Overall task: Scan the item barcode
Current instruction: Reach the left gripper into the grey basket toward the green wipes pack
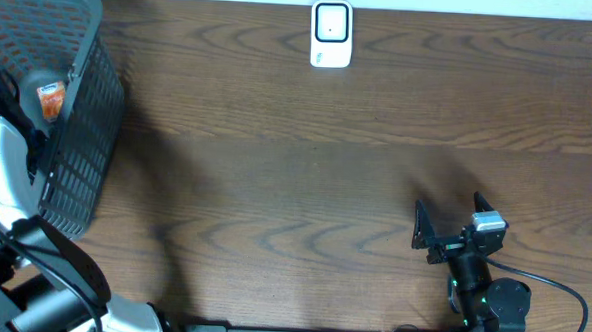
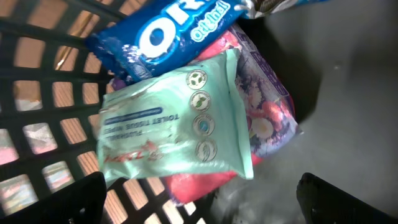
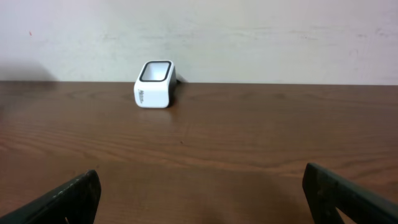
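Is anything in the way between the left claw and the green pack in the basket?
Nothing visible is. The left claw, open, faces the green pack, which lies on top of a pink pack. An Oreo pack lies along one edge, not over the middle.

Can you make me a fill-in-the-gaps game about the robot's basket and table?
1. The Oreo pack is coloured ____.
2. It lies in a black ____ with a green pack.
3. The scanner on the table is coloured ____.
4. The right gripper stands ____ and holds nothing.
Missing words: blue, basket, white, open.
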Controlling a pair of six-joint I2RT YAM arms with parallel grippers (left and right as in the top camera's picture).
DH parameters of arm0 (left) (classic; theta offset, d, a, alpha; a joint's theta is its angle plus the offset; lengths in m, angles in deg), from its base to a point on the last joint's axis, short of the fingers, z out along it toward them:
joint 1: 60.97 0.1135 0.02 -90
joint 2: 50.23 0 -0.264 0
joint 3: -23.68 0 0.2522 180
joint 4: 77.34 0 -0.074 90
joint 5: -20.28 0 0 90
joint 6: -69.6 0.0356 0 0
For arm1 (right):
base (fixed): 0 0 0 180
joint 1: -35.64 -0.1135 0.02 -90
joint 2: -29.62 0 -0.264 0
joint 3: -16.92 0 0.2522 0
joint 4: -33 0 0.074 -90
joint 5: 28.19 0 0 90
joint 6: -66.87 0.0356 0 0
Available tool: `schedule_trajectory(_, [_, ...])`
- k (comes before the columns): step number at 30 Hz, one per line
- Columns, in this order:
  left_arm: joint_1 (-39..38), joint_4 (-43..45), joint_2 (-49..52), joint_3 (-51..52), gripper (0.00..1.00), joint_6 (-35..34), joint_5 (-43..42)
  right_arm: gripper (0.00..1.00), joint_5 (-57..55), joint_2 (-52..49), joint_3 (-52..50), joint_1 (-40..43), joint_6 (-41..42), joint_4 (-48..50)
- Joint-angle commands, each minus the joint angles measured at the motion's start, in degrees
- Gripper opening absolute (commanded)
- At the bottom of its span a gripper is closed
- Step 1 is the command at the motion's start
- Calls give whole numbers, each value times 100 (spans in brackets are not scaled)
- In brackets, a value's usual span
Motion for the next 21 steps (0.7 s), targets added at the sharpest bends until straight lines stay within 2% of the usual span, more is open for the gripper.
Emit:
schedule_trajectory(1, [39,15,297,31,98,-129,42,99,-7,31,-9,-28,-46,-24])
schedule_trajectory(9, [101,382,907,31,98,-129,-76,99,-7,31,-9,-28,-48,-24])
schedule_trajectory(10, [131,404,990,31,94,-129,-74,99,-7,31,-7,-28,-48,-24])
schedule_trajectory(12, [208,411,1117,31,81,-129,-76,99,-7,31,-9,-28,-48,-26])
schedule_trajectory(15, [326,393,1259,31,48,-129,-79,99,-7,31,-9,-28,-48,-26])
schedule_trajectory(16, [354,393,1274,31,33,-129,-81,99,-7,31,-9,-28,-48,-26])
schedule_trajectory(19, [385,396,1252,28,11,-129,-81,99,-7,31,-9,-28,-46,-24])
schedule_trajectory(21, [385,391,1226,28,7,-129,-111,99,-7,31,-7,-28,-48,-26])
